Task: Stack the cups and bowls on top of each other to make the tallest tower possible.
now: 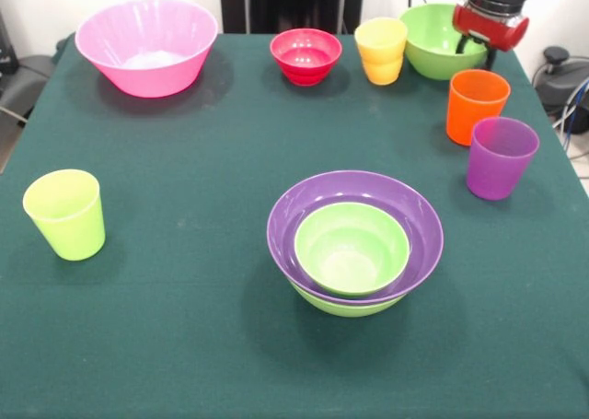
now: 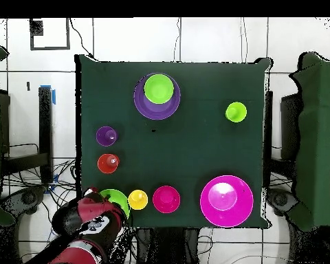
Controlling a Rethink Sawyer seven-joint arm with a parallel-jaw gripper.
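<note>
Front view
Table: dark green cloth (image 1: 184, 253), all items upright on it.
Stack: near the middle, toward the camera; purple bowl (image 1: 354, 198) sits in a lime bowl whose rim shows only below it (image 1: 345, 307); a smaller lime bowl (image 1: 352, 249) rests inside the purple one.
Pink bowl (image 1: 147, 46): far corner at picture left, alone, not on the stack.
Red bowl (image 1: 306, 55): far edge, about centre, alone.
Yellow cup (image 1: 381, 51): just right of the red bowl, apart from it.
Green bowl by arm (image 1: 437, 40): far corner at picture right, right of the yellow cup.
Orange cup (image 1: 476, 106): right side, nearer the camera than that green bowl.
Purple cup (image 1: 500, 157): just in front of the orange cup, very close, contact unclear.
Lime cup (image 1: 66, 214): left side, well apart from everything.
Claw (image 1: 474, 49): red and black arm end comes down at the green bowl's right rim; open.

Overhead view
Stack: lime bowl (image 2: 158, 88) inside purple bowl (image 2: 146, 106), upper middle.
Lime cup (image 2: 236, 111): right of the stack, apart.
Purple cup (image 2: 106, 135), orange cup (image 2: 108, 163): left column, close together.
Bottom row: green bowl (image 2: 118, 199), yellow cup (image 2: 137, 199), red bowl (image 2: 166, 199), pink bowl (image 2: 226, 201).
Arm: its end (image 2: 92, 212) overlaps the green bowl's left part; claw itself not made out.
</note>
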